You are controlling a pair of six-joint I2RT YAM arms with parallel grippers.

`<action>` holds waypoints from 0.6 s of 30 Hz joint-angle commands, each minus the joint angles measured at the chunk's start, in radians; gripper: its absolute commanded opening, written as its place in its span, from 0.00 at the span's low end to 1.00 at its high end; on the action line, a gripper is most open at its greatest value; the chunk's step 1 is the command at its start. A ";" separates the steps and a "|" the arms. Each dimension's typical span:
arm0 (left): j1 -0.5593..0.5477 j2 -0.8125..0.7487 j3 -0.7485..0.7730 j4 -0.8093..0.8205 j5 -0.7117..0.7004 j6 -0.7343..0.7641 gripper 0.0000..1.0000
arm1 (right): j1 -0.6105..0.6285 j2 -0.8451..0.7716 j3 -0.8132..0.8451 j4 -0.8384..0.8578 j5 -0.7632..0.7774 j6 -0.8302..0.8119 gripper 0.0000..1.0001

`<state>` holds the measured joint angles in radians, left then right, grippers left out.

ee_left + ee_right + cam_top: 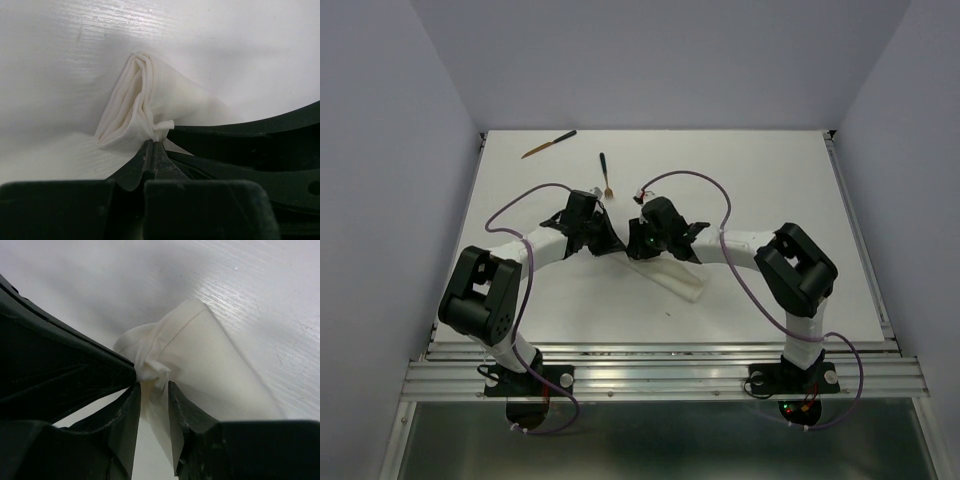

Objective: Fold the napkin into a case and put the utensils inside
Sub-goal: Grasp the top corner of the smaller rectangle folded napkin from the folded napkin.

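The napkin (682, 281) lies folded into a narrow white strip on the table, running from the two grippers toward the near right. My left gripper (152, 142) is shut on a bunched corner of the napkin (140, 100). My right gripper (154, 385) faces it at the same end, its jaws apart, with a fold of the napkin (200, 355) between them. In the top view the left gripper (610, 243) and the right gripper (633, 243) nearly touch. Two utensils lie beyond: a knife with a gold-coloured blade and a dark handle (548, 145) at the far left and a fork (605, 174) just behind the grippers.
Purple cables (525, 195) loop over both arms. The white table (770, 180) is walled at the back and both sides. A metal rail (660, 375) carrying the arm bases runs along the near edge.
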<state>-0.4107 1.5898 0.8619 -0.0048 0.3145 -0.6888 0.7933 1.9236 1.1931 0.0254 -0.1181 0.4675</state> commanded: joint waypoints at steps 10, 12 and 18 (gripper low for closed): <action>0.004 0.004 0.043 0.006 0.040 0.067 0.00 | -0.005 -0.110 -0.038 0.036 0.087 0.072 0.38; 0.004 0.007 0.045 0.006 0.040 0.069 0.00 | -0.015 -0.127 -0.058 0.070 0.100 0.091 0.36; 0.006 0.019 0.052 0.006 0.046 0.075 0.00 | -0.026 -0.186 -0.118 0.113 0.181 0.148 0.36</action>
<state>-0.4084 1.6047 0.8722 -0.0044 0.3405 -0.6384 0.7811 1.7973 1.0981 0.0536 -0.0204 0.5644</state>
